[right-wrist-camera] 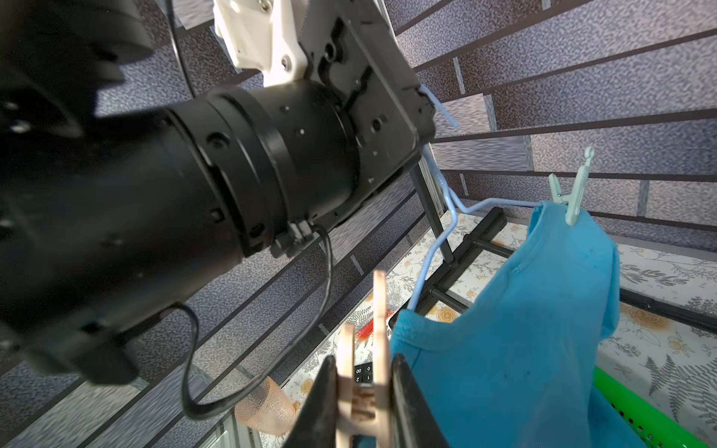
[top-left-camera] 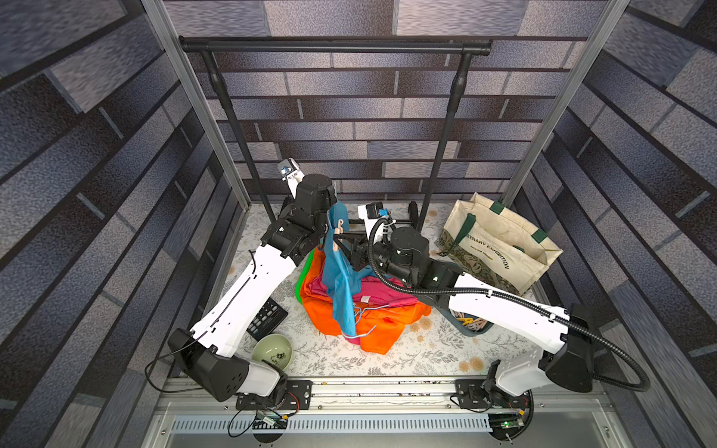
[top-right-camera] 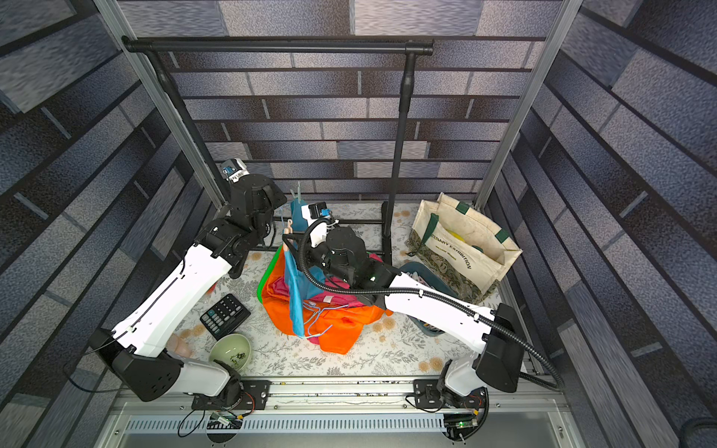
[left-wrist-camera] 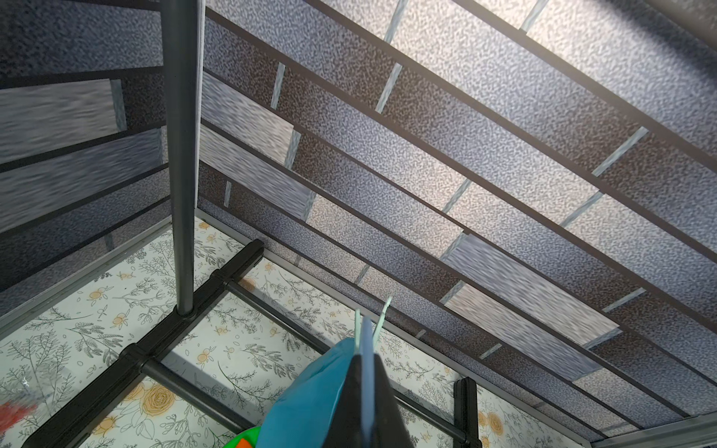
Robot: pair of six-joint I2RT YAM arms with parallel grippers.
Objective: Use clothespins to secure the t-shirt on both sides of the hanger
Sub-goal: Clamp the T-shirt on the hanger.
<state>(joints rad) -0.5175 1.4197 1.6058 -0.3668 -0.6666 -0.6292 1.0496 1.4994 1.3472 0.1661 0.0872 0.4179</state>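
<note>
Bowl: a pale green ceramic bowl (top-left-camera: pixel 272 351) sits at the near left of the floral-print counter (top-left-camera: pixel 388 360), with dark flecks inside it.
Calculator: a black button calculator (top-right-camera: pixel 225 315) lies just beyond the bowl; a top view shows it whole.
Garment pile: crumpled orange and pink cloth garments (top-left-camera: pixel 372 318) are heaped mid-counter.
Spare clothespins: pastel spring clothespins (top-left-camera: pixel 471 322) fill a dark round basket (top-left-camera: pixel 465 330) to the right of the pile, partly under the right arm. Both top views show them; neither wrist view does.
T-shirt: a teal-blue cotton t-shirt (top-left-camera: pixel 340 271) hangs on a light blue wire hanger (right-wrist-camera: pixel 438 248) above the pile, its lower end trailing onto it.
Right gripper: the right gripper (right-wrist-camera: pixel 364 372) has its jaws a narrow way apart, clamped on a peach plastic clothespin (right-wrist-camera: pixel 380 310) just beside the shirt's near shoulder. Whether the jaws touch the cloth cannot be told.
Left gripper: the left gripper (left-wrist-camera: pixel 366 360) has its jaws closed tight on the hanger. The right wrist view shows the hook running up into them.
Mint clothespin: a mint green plastic clothespin (right-wrist-camera: pixel 574 201) is clipped over the shirt's far shoulder. The right wrist view shows it whole; the left wrist view shows only its two handle tips past the jaws.
Tote bag: a cream canvas tote bag with green trim (top-left-camera: pixel 500 240) stands at the far right.
Rack: a black metal garment rack (top-left-camera: pixel 333 46) stands along the far side.
</note>
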